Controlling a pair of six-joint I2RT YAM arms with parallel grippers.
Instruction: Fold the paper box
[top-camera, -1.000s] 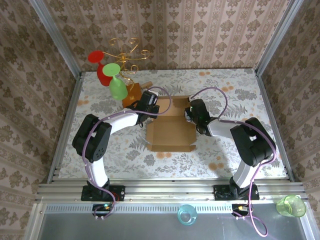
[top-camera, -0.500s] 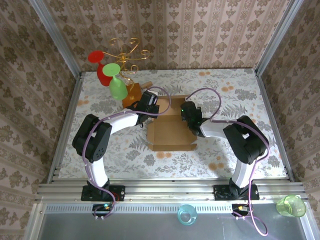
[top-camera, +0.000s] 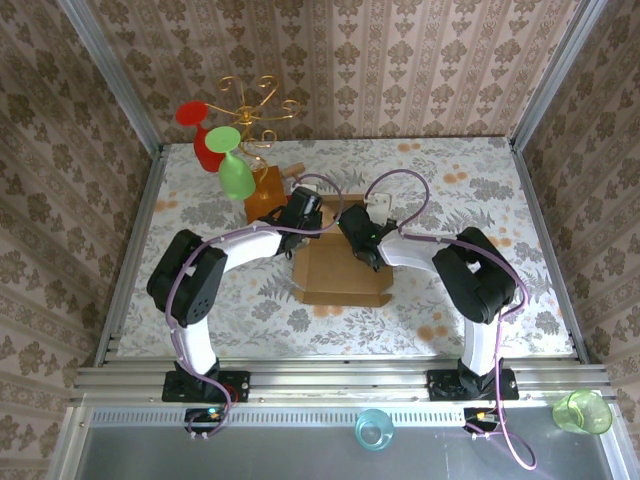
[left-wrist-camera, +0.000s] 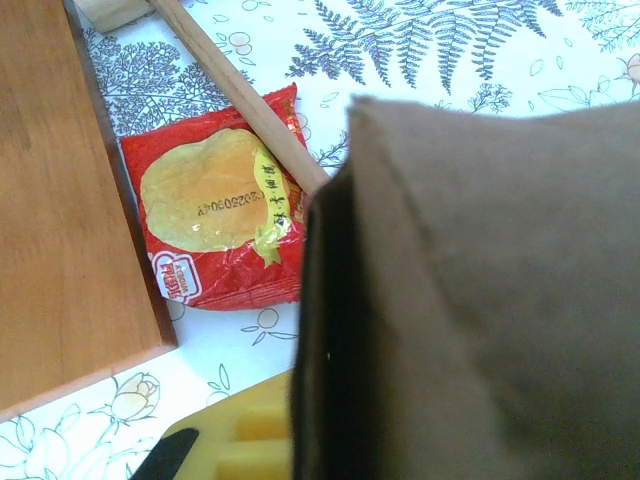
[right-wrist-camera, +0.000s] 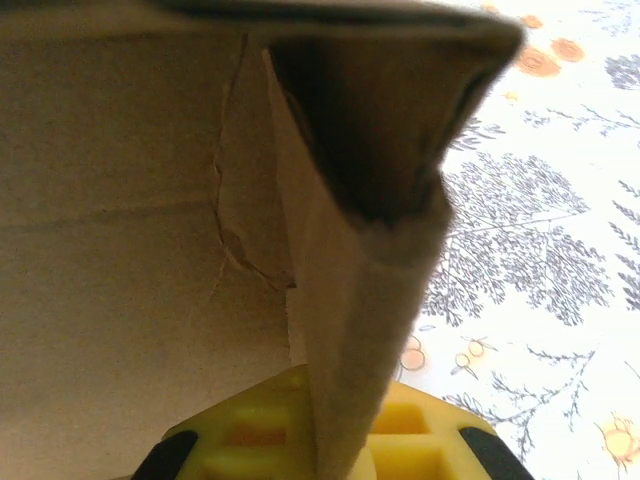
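Observation:
The paper box lies at mid-table, its brown base flat and its far flaps raised. My left gripper is at the box's far left corner. In the left wrist view a cardboard wall stands against one yellow finger and hides the other. My right gripper is at the box's far right corner. In the right wrist view its yellow fingers are shut on a folded cardboard flap, and the gripper's midpoint sits on that flap.
An orange-brown wooden block with a gold wire stand carrying red and green glasses stands just behind the left gripper. A red snack packet and a wooden stick lie beside the block. A teal cup and a green cup sit on the front rail.
My right gripper has turned at the box's far right corner, taking the flap with it. The left gripper has shifted slightly right.

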